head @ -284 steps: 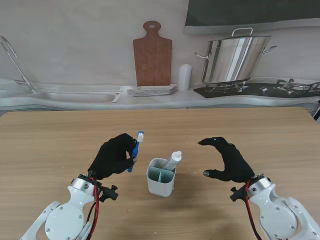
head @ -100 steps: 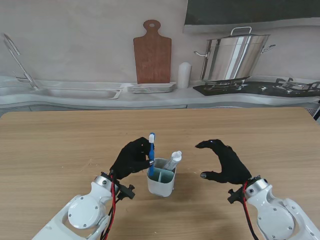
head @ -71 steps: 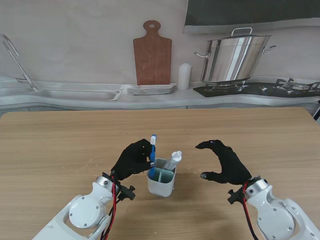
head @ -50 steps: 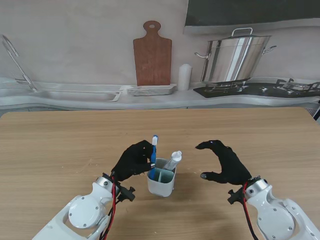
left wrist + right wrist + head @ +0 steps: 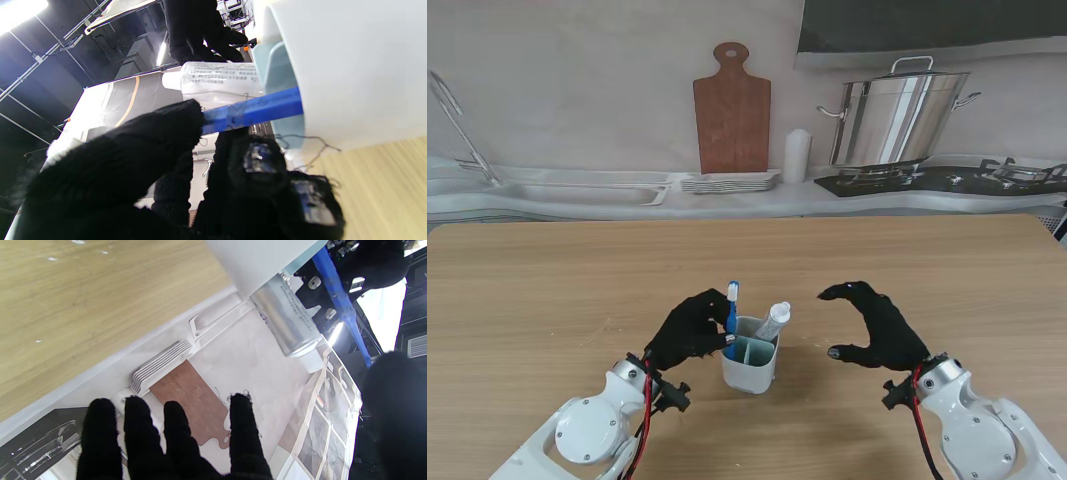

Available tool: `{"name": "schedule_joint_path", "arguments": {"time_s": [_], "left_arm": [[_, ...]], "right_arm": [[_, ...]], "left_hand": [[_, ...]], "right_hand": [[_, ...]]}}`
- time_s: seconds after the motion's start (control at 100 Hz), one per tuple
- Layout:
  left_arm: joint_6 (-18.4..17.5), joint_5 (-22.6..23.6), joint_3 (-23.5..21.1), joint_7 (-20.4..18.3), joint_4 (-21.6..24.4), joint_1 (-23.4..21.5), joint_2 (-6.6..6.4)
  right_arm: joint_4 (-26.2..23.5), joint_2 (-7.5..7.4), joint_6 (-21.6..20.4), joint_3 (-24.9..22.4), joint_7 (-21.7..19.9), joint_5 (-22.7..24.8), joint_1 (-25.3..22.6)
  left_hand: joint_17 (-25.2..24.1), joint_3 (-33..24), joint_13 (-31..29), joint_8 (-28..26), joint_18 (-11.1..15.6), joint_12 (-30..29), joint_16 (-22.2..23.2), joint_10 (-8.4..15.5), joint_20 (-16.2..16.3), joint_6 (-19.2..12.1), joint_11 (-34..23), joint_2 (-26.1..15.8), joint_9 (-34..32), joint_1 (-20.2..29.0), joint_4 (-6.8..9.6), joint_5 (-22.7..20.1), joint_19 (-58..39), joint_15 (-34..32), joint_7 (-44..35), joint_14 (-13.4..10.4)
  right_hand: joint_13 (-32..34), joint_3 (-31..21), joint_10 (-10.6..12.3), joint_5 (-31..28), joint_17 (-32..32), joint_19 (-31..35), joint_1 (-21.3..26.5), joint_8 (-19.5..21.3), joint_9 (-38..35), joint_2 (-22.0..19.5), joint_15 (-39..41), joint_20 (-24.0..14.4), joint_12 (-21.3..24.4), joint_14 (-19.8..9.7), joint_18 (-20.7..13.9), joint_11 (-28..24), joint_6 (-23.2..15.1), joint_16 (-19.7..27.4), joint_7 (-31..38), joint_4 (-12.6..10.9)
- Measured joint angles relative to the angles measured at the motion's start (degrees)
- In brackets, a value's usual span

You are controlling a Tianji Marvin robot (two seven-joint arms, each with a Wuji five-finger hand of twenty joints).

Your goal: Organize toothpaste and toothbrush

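Wooden table (image 5: 547,280), kitchen counter behind. White holder (image 5: 748,365) at centre, toothpaste (image 5: 774,321) leaning in back compartment. Left hand (image 5: 693,328) just left of holder, clenched on blue toothbrush (image 5: 730,320), handle end inside left compartment. Right hand (image 5: 875,325) right of holder, apart, fingers spread, holding nothing.

The left hand (image 5: 692,328) has carried the blue toothbrush (image 5: 730,318) from well clear of the white holder (image 5: 749,366) over to it. The brush, tilted in the fingers before, now stands nearly upright with its lower end sunk inside the compartment nearest that hand. It has gone lower since half a second ago.
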State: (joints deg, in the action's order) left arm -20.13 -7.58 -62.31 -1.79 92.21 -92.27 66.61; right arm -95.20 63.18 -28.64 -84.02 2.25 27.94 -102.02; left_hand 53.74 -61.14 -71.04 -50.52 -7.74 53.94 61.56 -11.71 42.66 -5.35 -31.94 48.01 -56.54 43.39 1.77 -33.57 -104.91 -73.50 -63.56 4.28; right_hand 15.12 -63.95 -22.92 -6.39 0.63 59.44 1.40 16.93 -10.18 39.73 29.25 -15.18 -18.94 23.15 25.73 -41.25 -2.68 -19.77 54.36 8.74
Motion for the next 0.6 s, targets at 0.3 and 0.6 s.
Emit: {"name": "schedule_joint_path", "arguments": {"time_s": [0.3, 0.6], "left_arm": [[-0.53, -0.26, -0.67, -2.33, -0.21, -0.68, -0.54], [-1.04, -0.24, -1.10, -3.35, -0.30, -1.08, -1.05]], "right_arm": [[-0.01, -0.06, 0.31, 0.19, -0.31, -0.15, -0.01], [-0.01, -0.10, 0.51, 0.27, -0.63, -0.31, -0.03]], "left_hand": [[-5.84, 6.31, 3.73, 3.32, -0.04, -6.33, 3.77, 1.14, 3.80, -0.42, -3.29, -7.31, 9.59, -0.14, 0.03, 3.19, 0.66, 3.83, 3.97, 0.93], [-9.02, 9.84, 6.51, 5.11, -0.04, -14.64, 5.27, 1.54, 5.81, -0.12, -4.97, -11.32, 15.63, -3.53, 1.89, 6.69, 1.29, 4.65, 8.50, 1.49]], "right_hand": [[0.18, 0.00, 0.00, 0.00, -0.14, 0.00, 0.00, 0.01, 0.00, 0.00, 0.08, 0.01, 0.00, 0.00, 0.16, -0.08, 0.05, 0.00, 0.48, 0.00], [0.58, 0.00, 0.00, 0.00, -0.27, 0.00, 0.00, 0.04, 0.00, 0.00, 0.18, 0.01, 0.00, 0.00, 0.34, -0.08, 0.05, 0.00, 0.60, 0.00]]}}
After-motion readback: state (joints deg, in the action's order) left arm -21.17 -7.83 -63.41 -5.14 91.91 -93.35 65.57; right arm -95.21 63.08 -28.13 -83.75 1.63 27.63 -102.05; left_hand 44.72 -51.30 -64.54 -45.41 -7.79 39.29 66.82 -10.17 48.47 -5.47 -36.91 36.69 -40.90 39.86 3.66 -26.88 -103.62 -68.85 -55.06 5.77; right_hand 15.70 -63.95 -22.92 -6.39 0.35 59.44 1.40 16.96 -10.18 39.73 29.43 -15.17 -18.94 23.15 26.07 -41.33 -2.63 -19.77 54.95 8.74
